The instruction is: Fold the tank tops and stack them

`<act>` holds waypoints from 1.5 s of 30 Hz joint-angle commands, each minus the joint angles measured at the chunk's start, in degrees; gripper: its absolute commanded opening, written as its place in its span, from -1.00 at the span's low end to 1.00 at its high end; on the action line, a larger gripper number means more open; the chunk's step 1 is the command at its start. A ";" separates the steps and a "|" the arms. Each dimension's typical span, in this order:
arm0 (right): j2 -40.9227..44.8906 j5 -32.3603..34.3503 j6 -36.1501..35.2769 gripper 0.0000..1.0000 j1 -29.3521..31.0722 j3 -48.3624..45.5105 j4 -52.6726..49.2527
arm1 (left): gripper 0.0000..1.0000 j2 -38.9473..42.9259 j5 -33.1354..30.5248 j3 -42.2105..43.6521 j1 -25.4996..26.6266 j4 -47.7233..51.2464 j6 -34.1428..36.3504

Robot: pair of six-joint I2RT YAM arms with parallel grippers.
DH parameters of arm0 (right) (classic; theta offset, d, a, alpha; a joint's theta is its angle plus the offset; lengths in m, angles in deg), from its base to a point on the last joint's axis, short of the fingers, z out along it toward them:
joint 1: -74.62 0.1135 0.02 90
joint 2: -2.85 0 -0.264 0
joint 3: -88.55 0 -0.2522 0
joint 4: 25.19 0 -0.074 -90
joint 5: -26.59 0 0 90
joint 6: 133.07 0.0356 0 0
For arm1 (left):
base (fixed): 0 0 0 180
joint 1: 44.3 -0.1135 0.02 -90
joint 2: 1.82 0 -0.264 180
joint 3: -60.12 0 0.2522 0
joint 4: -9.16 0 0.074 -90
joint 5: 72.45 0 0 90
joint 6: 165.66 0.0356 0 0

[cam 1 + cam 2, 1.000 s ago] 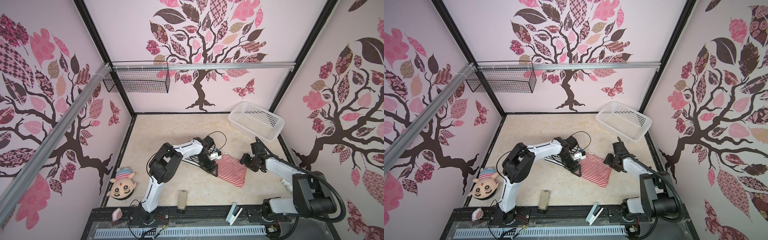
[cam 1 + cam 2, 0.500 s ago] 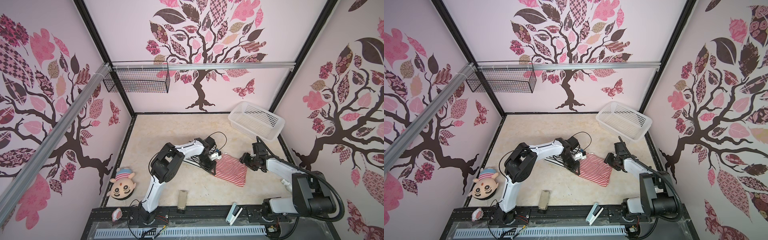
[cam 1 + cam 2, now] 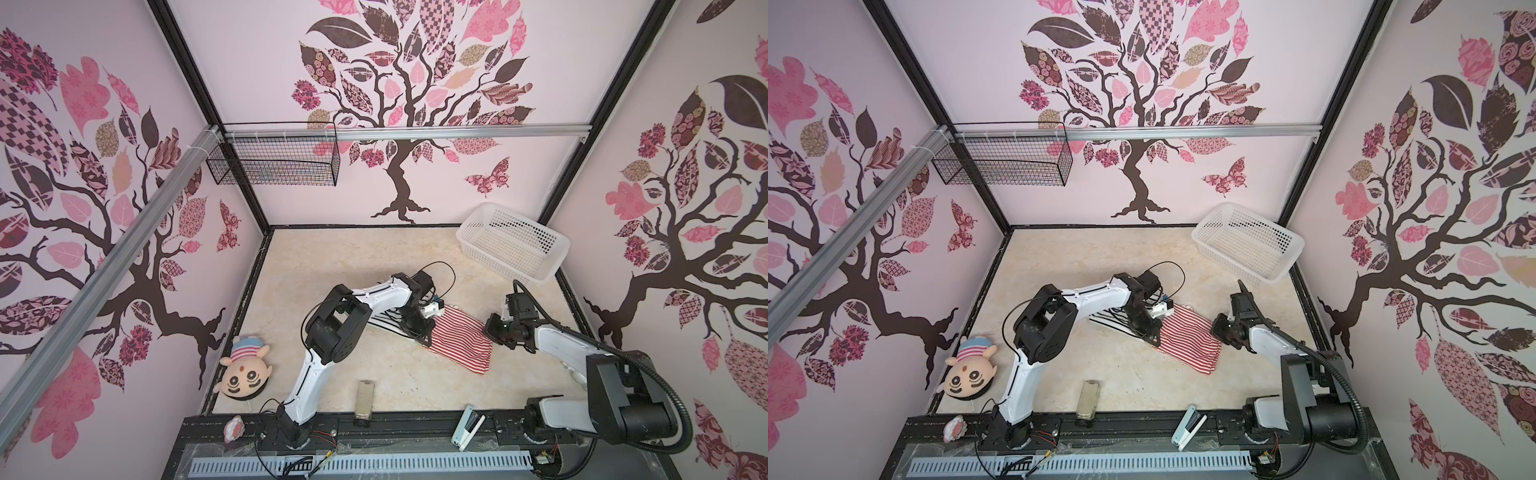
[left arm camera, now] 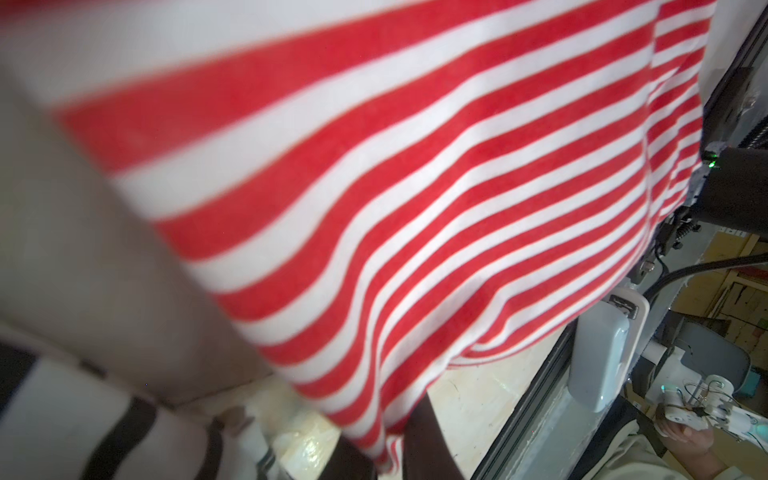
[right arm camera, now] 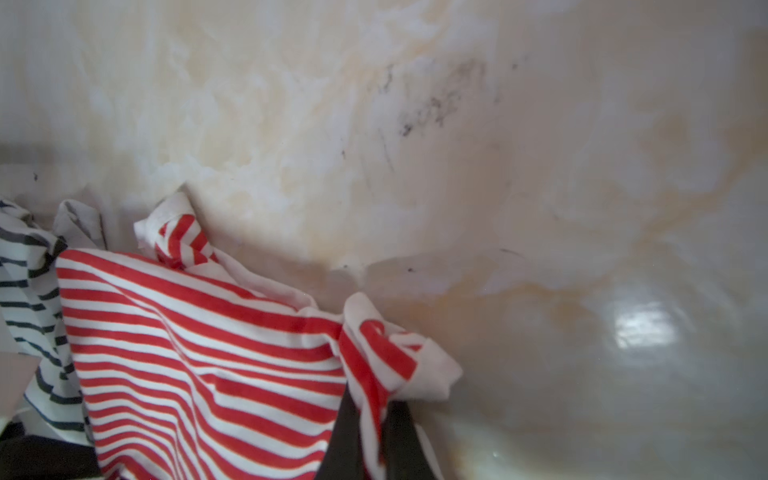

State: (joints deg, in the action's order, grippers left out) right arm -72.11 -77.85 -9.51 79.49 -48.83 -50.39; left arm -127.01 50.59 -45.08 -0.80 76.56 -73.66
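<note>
The red-and-white tank top [image 3: 461, 343] [image 3: 1187, 340] lies spread in the middle of the table, between my two grippers. My left gripper [image 3: 426, 341] [image 3: 1154, 338] is shut on its left edge. In the left wrist view the striped cloth [image 4: 415, 187] fills the picture and runs down between the dark fingers [image 4: 430, 451]. My right gripper [image 3: 490, 332] [image 3: 1219, 332] is shut on its right edge, with a bunched strap pinched between the fingers [image 5: 340, 436]. The black-and-white tank top [image 3: 386, 323] [image 3: 1108, 323] [image 5: 29, 291] lies partly under the left arm and the red one.
A white lattice basket [image 3: 513, 241] stands at the back right. A plush doll head [image 3: 245, 370] lies at the front left. A small tan box [image 3: 365, 397] and a white stapler-like thing [image 3: 467, 428] sit at the front edge. A black wire basket [image 3: 274, 160] hangs on the back wall.
Both grippers have shut on opposite edges of the red-and-white tank top. The arms have barely moved.
</note>
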 commanded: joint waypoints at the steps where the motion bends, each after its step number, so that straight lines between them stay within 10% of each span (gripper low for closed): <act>1: 2.71 0.60 -0.46 -1.00 0.14 0.58 -7.09 | -0.82 -0.72 0.21 -2.77 0.11 0.19 0.71; 19: 7.38 -2.31 -0.31 -1.00 0.15 14.39 -15.18 | -0.87 7.20 0.82 -9.24 -1.14 5.64 3.17; 45: -18.84 -2.95 6.29 -1.00 14.14 37.71 -6.51 | -0.87 15.04 -0.52 -3.26 -26.04 9.55 10.70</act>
State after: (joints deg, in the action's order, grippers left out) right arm -88.65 -81.19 -4.14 92.49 -14.23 -57.49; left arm -114.02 49.75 -51.13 -24.36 85.81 -64.83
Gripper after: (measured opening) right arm 0.076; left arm 0.070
